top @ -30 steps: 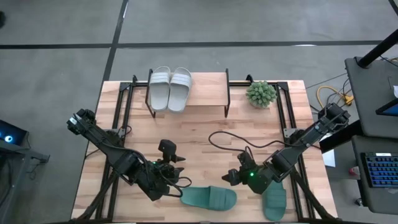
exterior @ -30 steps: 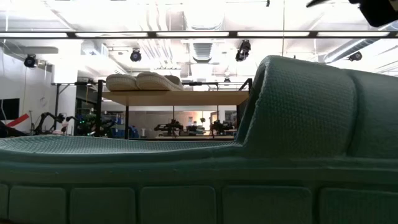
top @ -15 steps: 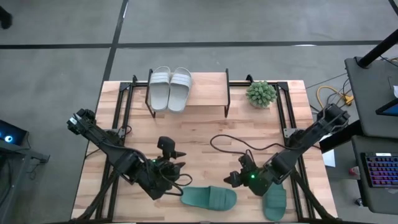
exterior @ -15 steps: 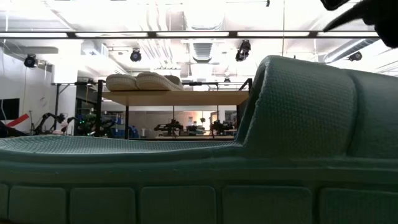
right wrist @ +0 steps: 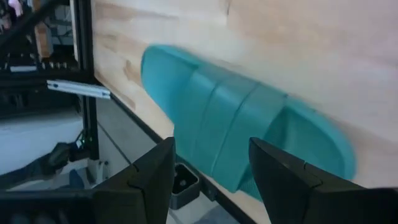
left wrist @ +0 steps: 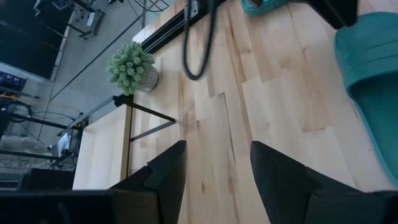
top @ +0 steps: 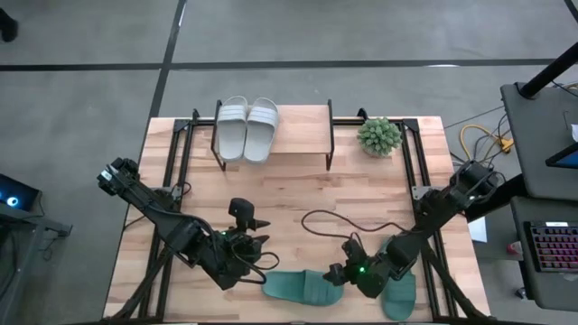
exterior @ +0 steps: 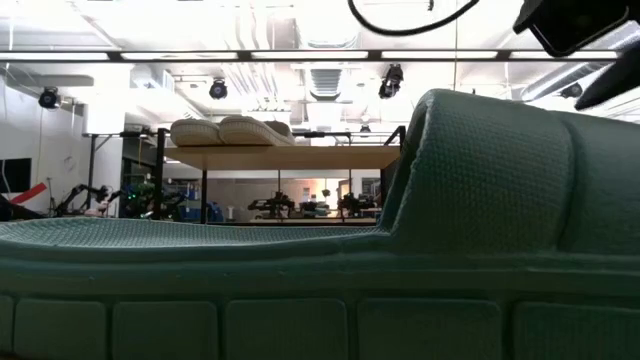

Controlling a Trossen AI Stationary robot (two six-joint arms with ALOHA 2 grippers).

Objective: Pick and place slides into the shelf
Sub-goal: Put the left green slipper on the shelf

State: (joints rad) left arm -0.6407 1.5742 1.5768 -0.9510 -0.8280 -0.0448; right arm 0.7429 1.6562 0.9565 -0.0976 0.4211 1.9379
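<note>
**Operator:** Where do my slides sit, measured from the shelf (top: 274,133)?

**Spotter:** Your two pale slides (top: 246,128) lie side by side on the shelf's plank top, at its left end; the rest of that plank is bare wood. Your two teal ones are well away from the shelf, at the table's near edge. One teal slide (top: 304,288) lies crosswise, almost flush with that edge. The second teal slide (top: 399,293) lies beyond it towards the near right corner, partly covered by the right arm, with its strap end close to the rim.

**Operator:** And my pincers?

**Spotter:** Your right gripper (top: 338,273) hangs over the strap end of the crosswise teal slide, fingers spread with the strap (right wrist: 219,134) showing in the gap between them, holding nothing. Your left gripper (top: 256,236) waits well short of the shelf, on the near left of the table, beside that slide's other end; its fingers (left wrist: 163,177) stand apart with bare tabletop between them.

**Operator:** Room to move?

**Spotter:** Between the shelf and your grippers you have a broad stretch of table (top: 361,185), crossed only by a loose black cable (top: 325,217). A potted plant (top: 378,135) stands just to the right of the shelf.
</note>
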